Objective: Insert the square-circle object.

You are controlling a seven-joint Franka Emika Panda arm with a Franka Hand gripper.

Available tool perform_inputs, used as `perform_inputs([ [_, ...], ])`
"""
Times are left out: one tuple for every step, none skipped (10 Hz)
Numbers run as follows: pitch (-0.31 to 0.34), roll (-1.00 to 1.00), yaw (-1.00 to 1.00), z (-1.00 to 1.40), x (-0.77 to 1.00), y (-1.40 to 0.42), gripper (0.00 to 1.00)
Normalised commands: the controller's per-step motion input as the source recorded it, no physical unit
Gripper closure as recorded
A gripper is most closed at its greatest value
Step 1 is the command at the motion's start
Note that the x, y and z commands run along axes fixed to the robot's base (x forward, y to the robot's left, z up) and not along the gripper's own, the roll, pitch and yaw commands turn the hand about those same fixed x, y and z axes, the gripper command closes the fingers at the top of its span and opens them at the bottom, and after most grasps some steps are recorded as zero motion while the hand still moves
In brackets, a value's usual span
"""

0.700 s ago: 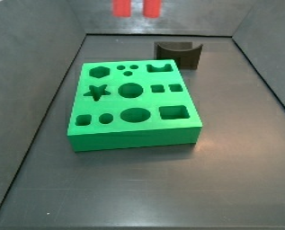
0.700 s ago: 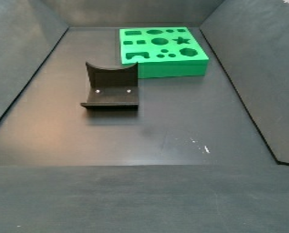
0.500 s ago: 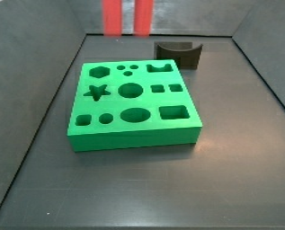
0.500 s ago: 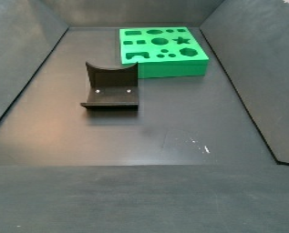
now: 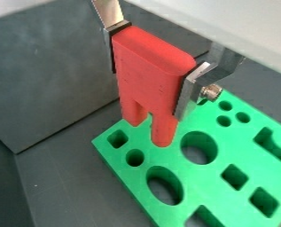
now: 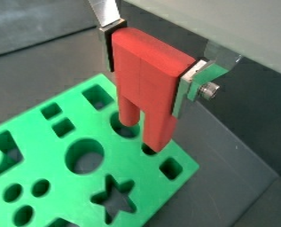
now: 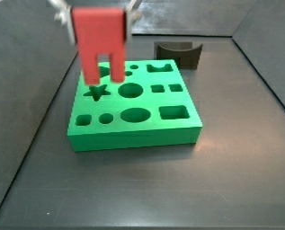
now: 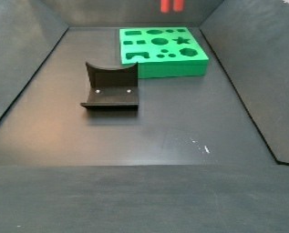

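Observation:
My gripper (image 7: 96, 11) is shut on the square-circle object (image 7: 100, 40), a red piece with two prongs, one round and one square. The silver fingers (image 5: 111, 40) clamp its narrow ends in both wrist views, where the gripper (image 5: 154, 66) (image 6: 150, 66) holds the piece (image 5: 149, 106) (image 6: 149, 111) upright, prongs down. It hangs above the left rear part of the green board (image 7: 132, 139), over the hexagon and star holes, not in any hole. In a side view only the prong tips (image 8: 171, 5) show, at the top edge above the board (image 8: 165, 71).
The dark fixture (image 7: 181, 52) stands on the floor behind the board's right rear corner; it also shows in a side view (image 8: 110, 86), apart from the board. The board (image 5: 113, 142) (image 6: 154, 191) has several shaped holes. Sloped dark walls ring the bin.
The gripper with the red piece has come forward from the back wall and down, and now hangs over the board's left rear. Board and fixture have not moved.

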Motion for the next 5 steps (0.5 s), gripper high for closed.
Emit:
perform_inputs([
  [-0.143, 0.06, -0.05, -0.86, -0.29, -0.22, 1.0],
  [-0.089, 0.17, -0.05, -0.81, -0.26, -0.32, 1.0],
  [0.006, 0.35, -0.08, -0.58, -0.07, -0.38, 1.0],
  [0.036, 0.38, -0.08, -0.5, -0.06, -0.33, 1.0],
  [0.024, 0.31, -0.05, -0.52, -0.06, -0.22, 1.0],
])
